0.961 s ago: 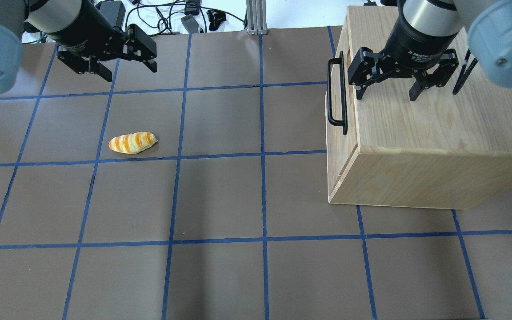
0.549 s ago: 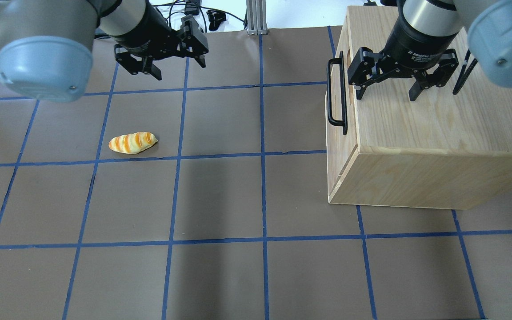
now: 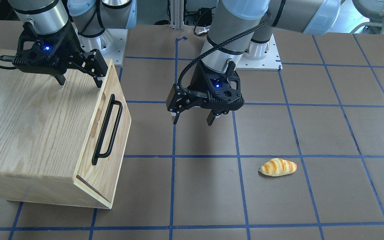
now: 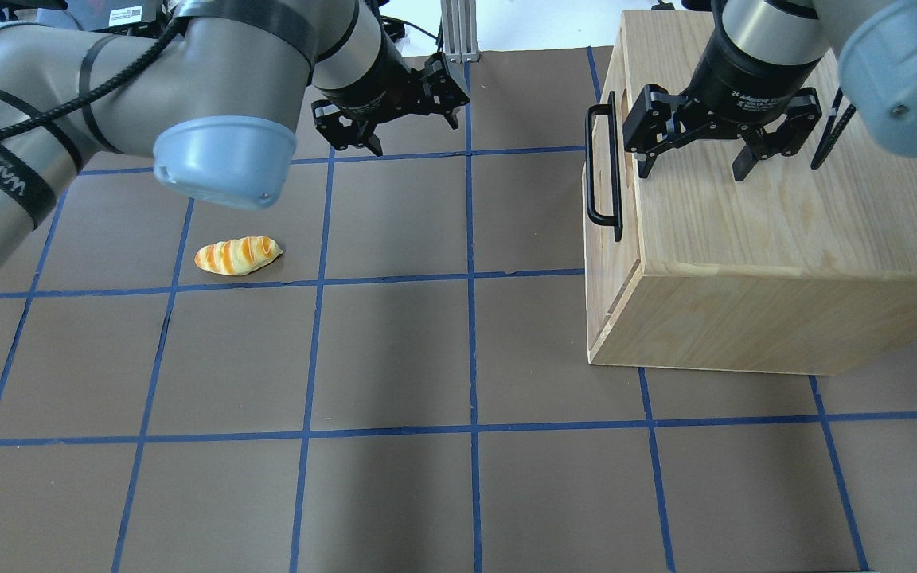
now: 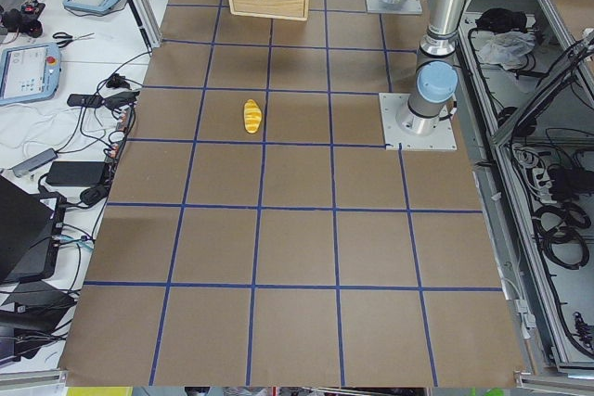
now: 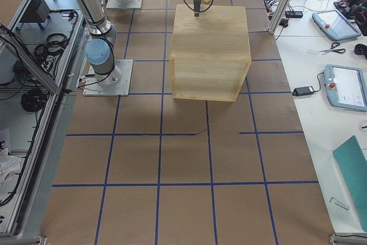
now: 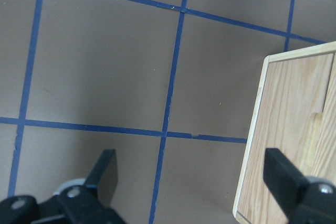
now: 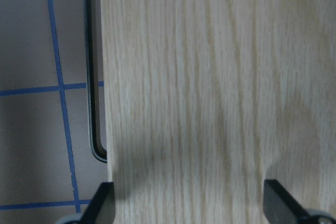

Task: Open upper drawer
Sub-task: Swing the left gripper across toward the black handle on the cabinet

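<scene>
Since a second ago, the left tool (image 4: pixel 415 131) has swung from the far left corner toward the far middle of the bench (image 4: pixel 395 358). Its fingers are spread wide over bare surface, well apart from the cabinet (image 4: pixel 745 239). The right tool (image 4: pixel 691 171) hangs unchanged over the cabinet's top, also wide and holding nothing. The upper drawer (image 4: pixel 606 171) sits shut in the cabinet's left face, at far right, black handle (image 4: pixel 591 167) untouched. A bread roll (image 4: pixel 237 255) lies at left.

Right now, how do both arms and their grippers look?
The left arm and right arm are silver-grey tubes with pale blue caps; the left carries a black cable. Left gripper and right gripper are black, two-fingered, each with a blue light.
</scene>
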You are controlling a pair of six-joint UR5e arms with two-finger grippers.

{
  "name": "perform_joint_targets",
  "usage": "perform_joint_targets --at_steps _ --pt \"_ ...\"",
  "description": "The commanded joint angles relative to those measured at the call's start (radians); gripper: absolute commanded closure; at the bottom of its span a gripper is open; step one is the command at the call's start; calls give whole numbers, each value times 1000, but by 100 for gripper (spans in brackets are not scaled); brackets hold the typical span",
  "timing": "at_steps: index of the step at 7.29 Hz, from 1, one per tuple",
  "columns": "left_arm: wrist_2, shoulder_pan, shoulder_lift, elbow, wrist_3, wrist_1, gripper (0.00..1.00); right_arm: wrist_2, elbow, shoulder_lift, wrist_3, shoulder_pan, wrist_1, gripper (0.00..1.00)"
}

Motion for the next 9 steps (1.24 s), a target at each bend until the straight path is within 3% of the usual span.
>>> perform_joint_targets --at_steps 1,7,9 --pt "-34 -56 -54 2 -63 89 0 -1 0 0 0 0 0 0" --pt "-87 -147 -162 78 -121 88 0 -1 0 0 0 0 0 0" --pt "-92 -156 -180 129 -149 4 0 1 0 0 0 0 0 0"
